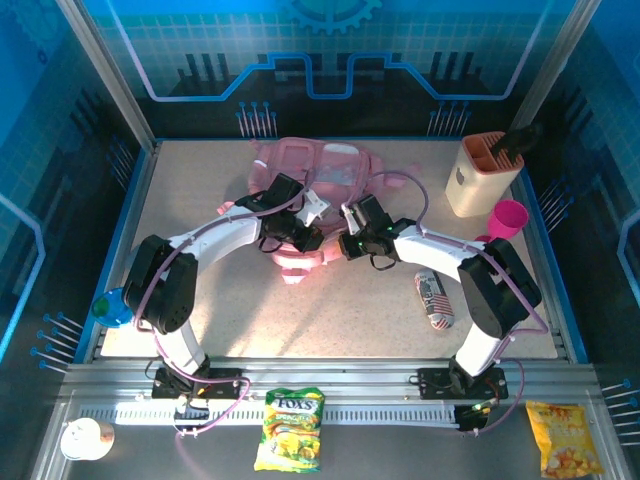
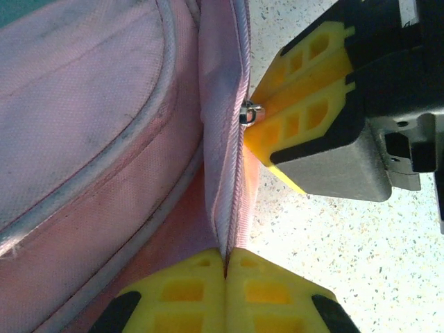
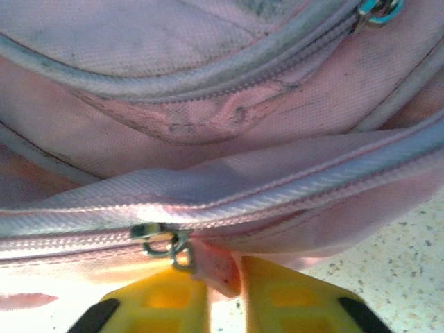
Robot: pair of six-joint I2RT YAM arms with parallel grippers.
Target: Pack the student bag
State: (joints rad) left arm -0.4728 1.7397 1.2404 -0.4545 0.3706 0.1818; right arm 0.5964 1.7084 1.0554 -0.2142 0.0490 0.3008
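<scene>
Top external: I see the student bag (image 1: 330, 165) far-centre on the counter (image 1: 190, 185), with bare room to its left and a holder (image 1: 483, 175), cup (image 1: 507, 218) and can (image 1: 435, 298) crowding the right. Left wrist: my left claw (image 2: 225, 267) is clenched on the bag's seam edge. Right wrist: my right claw (image 3: 223, 284) is slightly open around the pink zip tab (image 3: 216, 267); the frame cuts off its fingers.

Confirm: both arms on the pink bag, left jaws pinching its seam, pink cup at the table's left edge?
No: the pink cup stands near the table's right edge, per the top external view. Both arms are on the student bag, left gripper jaws pinching its seam.
</scene>
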